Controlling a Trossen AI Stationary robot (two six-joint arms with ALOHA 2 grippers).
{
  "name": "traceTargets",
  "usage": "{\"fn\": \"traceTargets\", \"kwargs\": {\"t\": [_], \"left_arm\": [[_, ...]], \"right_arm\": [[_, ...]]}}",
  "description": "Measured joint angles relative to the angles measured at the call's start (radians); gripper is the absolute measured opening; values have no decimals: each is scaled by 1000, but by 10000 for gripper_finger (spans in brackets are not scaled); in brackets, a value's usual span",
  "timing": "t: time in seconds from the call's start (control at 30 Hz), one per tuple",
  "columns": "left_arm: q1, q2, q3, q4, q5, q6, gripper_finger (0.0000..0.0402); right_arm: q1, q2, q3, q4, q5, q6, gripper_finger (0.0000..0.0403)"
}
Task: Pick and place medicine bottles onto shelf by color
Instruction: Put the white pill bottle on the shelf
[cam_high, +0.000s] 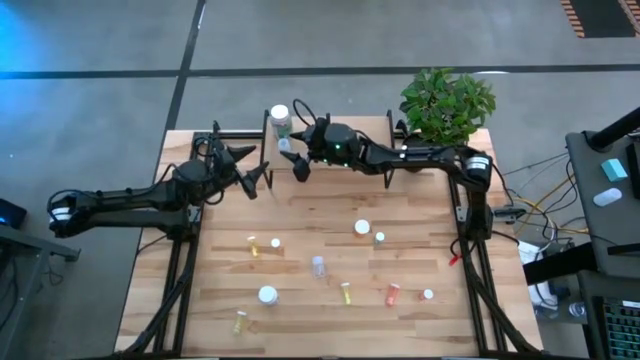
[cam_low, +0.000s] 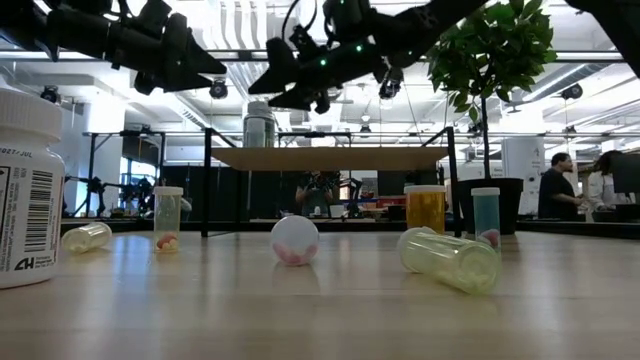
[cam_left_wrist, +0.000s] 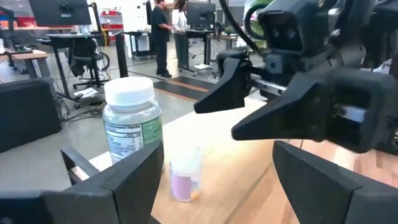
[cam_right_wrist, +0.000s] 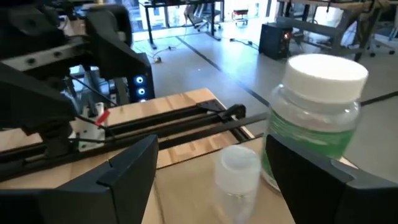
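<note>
Two bottles, a green-labelled jar (cam_right_wrist: 317, 118) and small vial (cam_right_wrist: 237, 171), stand touching on the shelf (cam_high: 345, 135); right tool (cam_high: 298, 165), open and empty, could topple either while retreating.

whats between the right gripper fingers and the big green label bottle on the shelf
A small clear vial stands between the open right gripper and the green-labelled bottle on the shelf, seen in the right wrist view.
</note>
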Motion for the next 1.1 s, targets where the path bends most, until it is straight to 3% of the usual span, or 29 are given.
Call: {"fn": "traceTargets", "kwargs": {"t": [0.53,0.87,1.03,1.1], "left_arm": [[0,23,0,-4,177,-50,286],[-7,51,4,-4,226,-59,286],[-7,104,5,-5,234,-106,286],[-8,123,10,-4,261,-114,286]], "right_arm": [[141,-158,-41,-154,47,-138,262],[195,-354,-284,-94,57,-63,262],[246,-429,-425,7,217,-70,262],[270,-452,-466,43,229,-66,262]]}}
